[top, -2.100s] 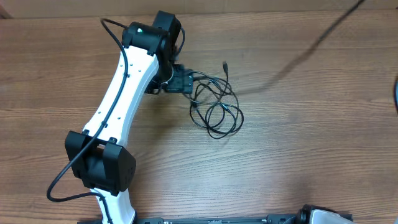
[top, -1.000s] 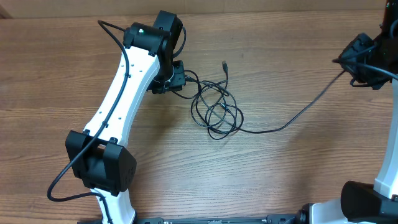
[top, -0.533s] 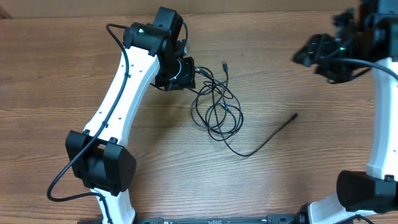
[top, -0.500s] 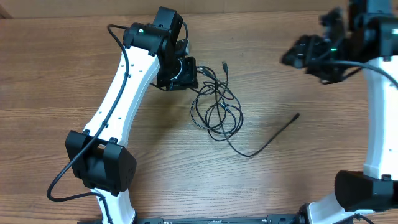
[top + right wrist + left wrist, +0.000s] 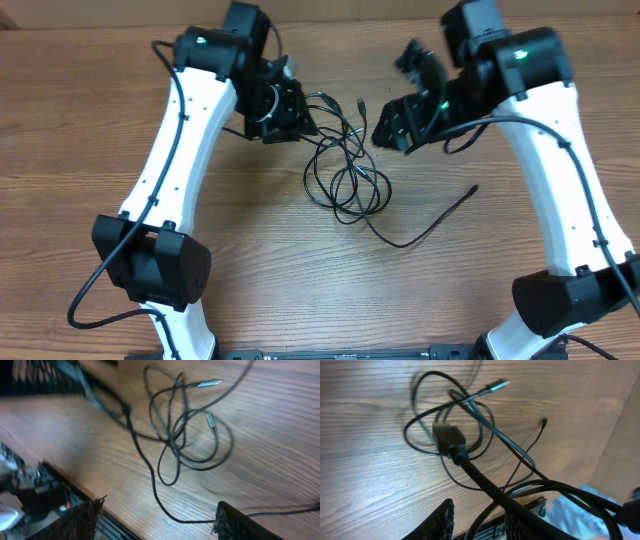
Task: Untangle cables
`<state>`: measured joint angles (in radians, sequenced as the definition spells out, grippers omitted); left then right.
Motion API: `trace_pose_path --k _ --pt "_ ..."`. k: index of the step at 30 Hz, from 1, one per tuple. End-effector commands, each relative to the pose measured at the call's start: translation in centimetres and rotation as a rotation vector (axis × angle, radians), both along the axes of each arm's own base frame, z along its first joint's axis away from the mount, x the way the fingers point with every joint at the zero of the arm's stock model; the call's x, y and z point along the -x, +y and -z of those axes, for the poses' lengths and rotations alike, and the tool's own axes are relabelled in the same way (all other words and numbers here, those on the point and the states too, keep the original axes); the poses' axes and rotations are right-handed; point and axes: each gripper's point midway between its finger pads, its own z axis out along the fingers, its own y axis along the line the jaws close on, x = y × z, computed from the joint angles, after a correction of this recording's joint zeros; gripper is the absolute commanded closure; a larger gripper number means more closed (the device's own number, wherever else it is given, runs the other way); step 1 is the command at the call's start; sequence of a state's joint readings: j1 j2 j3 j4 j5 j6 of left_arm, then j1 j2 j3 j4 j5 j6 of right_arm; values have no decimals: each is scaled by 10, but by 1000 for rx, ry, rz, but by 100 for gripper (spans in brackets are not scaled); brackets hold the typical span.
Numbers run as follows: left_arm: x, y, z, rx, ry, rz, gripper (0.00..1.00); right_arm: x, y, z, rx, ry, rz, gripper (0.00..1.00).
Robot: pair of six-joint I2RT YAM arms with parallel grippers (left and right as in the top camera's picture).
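a wooden table (image 5: 450, 290) in warm brown fills the overhead view, its grain running left to right in long streaks with darker bands across the middle. a paler tan strip (image 5: 350, 8) lines the far edge. seen from the left wrist, the same boards (image 5: 365, 475) show a fine wavy grain, and a plain beige panel (image 5: 625, 435) rises at the right; below it sits a pale blue-white shape (image 5: 575, 510), too blurred to identify. from the right wrist, the tabletop (image 5: 280, 435) catches a soft sheen, while beyond its near-left edge lies dark clutter (image 5: 35, 500), out of focus.
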<state>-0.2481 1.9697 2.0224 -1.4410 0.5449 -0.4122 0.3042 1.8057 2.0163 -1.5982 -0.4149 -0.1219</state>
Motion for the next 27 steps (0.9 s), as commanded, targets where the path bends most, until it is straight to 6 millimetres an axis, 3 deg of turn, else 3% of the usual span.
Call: trace_pose_path --k 1,8,13,21,27 --pt "-5 4 -8 40 5 -34 96 14 22 17 16 1 -127 27" --pt "-5 2 -10 54 8 -35 96 30 54 44 21 9 -232 27" --pt "-3 -6 -15 109 44 -55 96 35 71 44 15 -18 -278 28" --pt "8 -31 -41 315 100 -12 96 28 76 56 28 -54 -281 32" --pt "9 -32 -43 334 105 -8 96 11 73 61 64 -118 -255 32"
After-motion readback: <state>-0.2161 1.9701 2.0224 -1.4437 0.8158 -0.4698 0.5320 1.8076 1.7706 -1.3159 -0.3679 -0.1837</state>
